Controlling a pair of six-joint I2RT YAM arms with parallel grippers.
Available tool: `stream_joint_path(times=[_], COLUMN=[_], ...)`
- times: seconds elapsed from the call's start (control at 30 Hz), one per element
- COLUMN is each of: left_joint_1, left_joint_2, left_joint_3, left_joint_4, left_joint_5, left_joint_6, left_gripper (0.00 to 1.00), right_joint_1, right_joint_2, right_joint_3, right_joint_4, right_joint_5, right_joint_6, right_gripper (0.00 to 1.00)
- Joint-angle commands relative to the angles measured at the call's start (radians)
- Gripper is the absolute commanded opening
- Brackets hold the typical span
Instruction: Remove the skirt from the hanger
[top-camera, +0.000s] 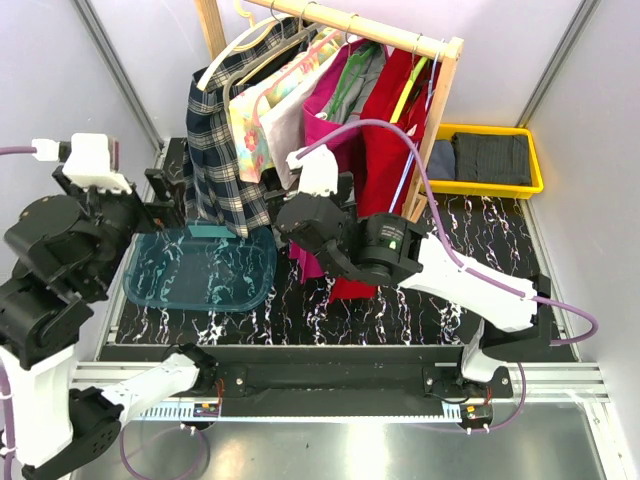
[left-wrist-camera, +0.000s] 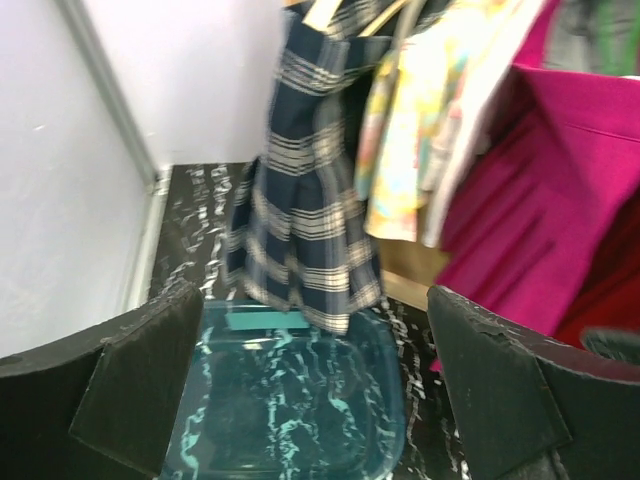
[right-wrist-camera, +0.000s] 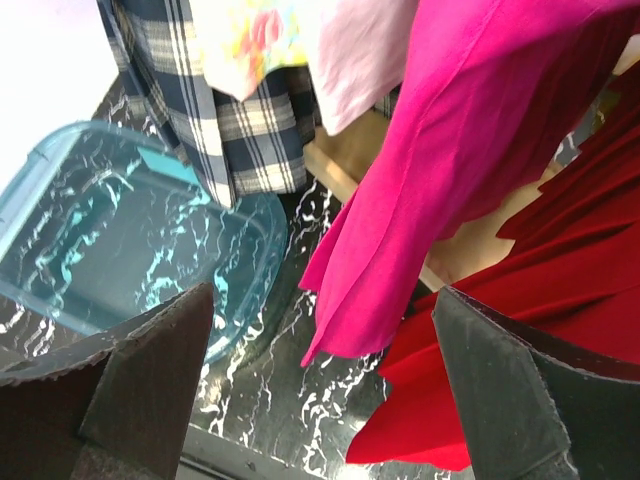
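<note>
Plaid skirt (top-camera: 222, 150) hung at the left end of the rack (top-camera: 400, 35) on a white hanger (top-camera: 228, 52). Its long axis ran straight down, and its hem sat by the far edge of the teal tray (top-camera: 200, 280); couldn't tell if they touched. A floral garment (top-camera: 250, 125) was beside it on the rail, then a pink skirt (top-camera: 335, 115). Left gripper (left-wrist-camera: 315, 385) was the nearer one, level with the skirt's lower half on its left side, fingers wide apart and empty, with the skirt dead ahead in its wrist view. Right gripper (right-wrist-camera: 325, 385) was also spread and empty, low on the skirt's right. From there the plaid hem lay up and left, with the pink skirt in front. The hanger sat well above both grippers. My read: the left arm had the cleaner line, and the skirt would need working along that vertical axis.
</note>
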Motion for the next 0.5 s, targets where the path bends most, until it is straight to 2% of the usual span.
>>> stream_joint_path(times=[0.0, 0.1, 0.13, 0.17, 0.2, 0.27, 0.3, 0.33, 0.4, 0.43, 0.47], left_joint_1=[0.003, 0.003, 0.003, 0.005, 0.049, 0.176, 0.306, 0.348, 0.423, 0.436, 0.444], left_joint_2=[0.023, -0.044, -0.037, 0.027, 0.071, 0.151, 0.235, 0.285, 0.453, 0.502, 0.579], left_joint_3=[-0.049, -0.216, -0.253, -0.234, -0.200, -0.085, -0.042, 0.074, 0.221, 0.350, 0.398], left_joint_4=[0.129, 0.400, 0.499, 0.513, 0.517, 0.534, 0.537, 0.515, 0.465, 0.424, 0.415], left_joint_5=[-0.055, 0.008, -0.010, -0.030, -0.050, 0.040, 0.106, 0.191, 0.247, 0.314, 0.351], left_joint_6=[0.044, 0.144, 0.194, 0.207, 0.207, 0.142, 0.102, 0.047, 0.023, 0.022, 0.031], left_gripper=[0.99, 0.98, 0.96, 0.94, 0.91, 0.89, 0.89, 0.89, 0.89, 0.90, 0.91], right_joint_1=[0.003, 0.012, 0.015, 0.026, 0.034, 0.058, 0.072, 0.083, 0.115, 0.121, 0.127], right_joint_2=[-0.056, -0.099, -0.115, -0.142, -0.155, -0.187, -0.194, -0.201, -0.211, -0.213, -0.216], right_joint_3=[-0.046, -0.110, -0.149, -0.166, -0.181, -0.218, -0.230, -0.247, -0.258, -0.261, -0.263], right_joint_4=[0.076, 0.156, 0.207, 0.232, 0.254, 0.309, 0.326, 0.355, 0.372, 0.377, 0.377], right_joint_5=[-0.034, -0.028, -0.023, -0.019, -0.016, -0.002, 0.015, 0.023, 0.041, 0.056, 0.063], right_joint_6=[0.014, -0.011, -0.031, -0.041, -0.054, -0.092, -0.109, -0.139, -0.163, -0.172, -0.175], right_gripper=[1.00, 1.00, 1.00, 0.99, 0.99, 0.98, 0.98, 0.98, 0.98, 0.97, 0.97])
